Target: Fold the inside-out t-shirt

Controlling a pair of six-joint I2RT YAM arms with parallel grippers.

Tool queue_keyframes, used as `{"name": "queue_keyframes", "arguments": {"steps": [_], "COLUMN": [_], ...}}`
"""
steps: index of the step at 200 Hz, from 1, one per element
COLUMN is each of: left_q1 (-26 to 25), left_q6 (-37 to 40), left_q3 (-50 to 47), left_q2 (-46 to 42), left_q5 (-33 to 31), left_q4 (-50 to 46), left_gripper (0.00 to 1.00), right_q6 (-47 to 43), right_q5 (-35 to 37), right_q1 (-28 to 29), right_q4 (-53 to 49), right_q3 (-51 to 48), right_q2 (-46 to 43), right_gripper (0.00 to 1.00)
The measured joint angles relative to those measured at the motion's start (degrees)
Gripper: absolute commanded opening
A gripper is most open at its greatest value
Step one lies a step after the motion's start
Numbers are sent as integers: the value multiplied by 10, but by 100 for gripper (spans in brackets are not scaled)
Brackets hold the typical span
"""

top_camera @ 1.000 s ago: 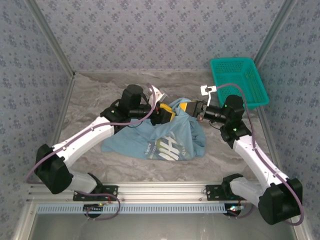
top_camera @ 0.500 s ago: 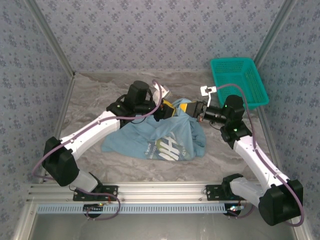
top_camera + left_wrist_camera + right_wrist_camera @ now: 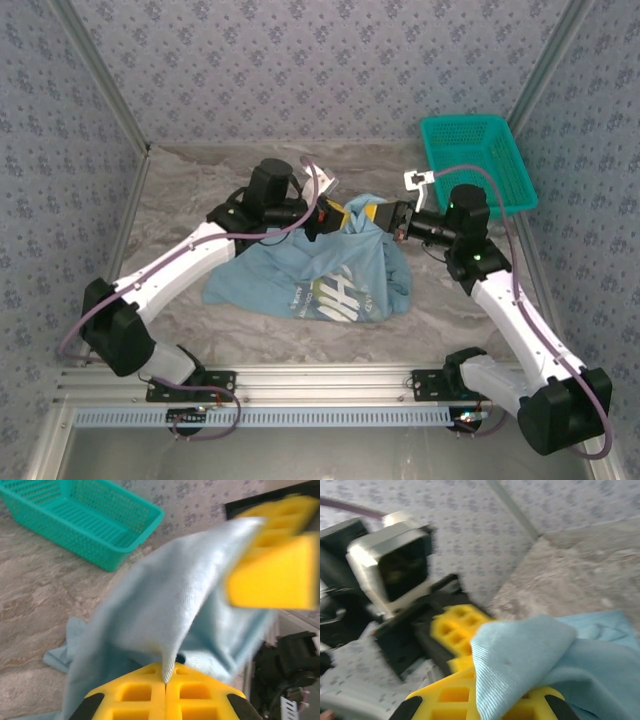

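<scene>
The light-blue inside-out t-shirt [image 3: 320,275] lies crumpled mid-table, white lettering showing near its front, its far edge lifted between both arms. My left gripper [image 3: 338,214] is shut on a pinch of that raised cloth; in the left wrist view the fabric [image 3: 165,615] runs up out of the seam between the yellow fingers [image 3: 200,692]. My right gripper [image 3: 378,215] is shut on the cloth a short way to the right. In the right wrist view a fold of the t-shirt [image 3: 520,655] drapes over its yellow fingers [image 3: 445,695], with the left gripper's yellow fingers [image 3: 452,625] just beyond.
A teal mesh basket [image 3: 478,160] stands at the back right corner, close behind the right arm, and shows as the basket [image 3: 85,517] in the left wrist view. Patterned walls enclose the marble table [image 3: 190,180], bare on its left side. A metal rail [image 3: 320,378] runs along the near edge.
The left gripper has closed on the raised far edge of the t-shirt, and its arm has shifted slightly. The right gripper keeps its hold.
</scene>
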Motion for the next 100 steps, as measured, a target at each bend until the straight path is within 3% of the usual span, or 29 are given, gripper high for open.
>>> {"name": "queue_keyframes", "arguments": {"steps": [14, 68, 100], "left_q1": [3, 38, 56], "left_q6": [-8, -78, -120], "left_q3": [0, 0, 0], "left_q2": [-21, -56, -55], "left_q5": [18, 59, 66], "left_q4": [-2, -28, -31], "left_gripper": [0, 0, 0], "right_q6": [-37, -155, -221], "right_q5": [54, 220, 258], "right_q1": [3, 28, 55], "right_q4": [-54, -229, -290], "right_q3": [25, 107, 116], "right_q2": [-1, 17, -2], "right_gripper": [7, 38, 43]}}
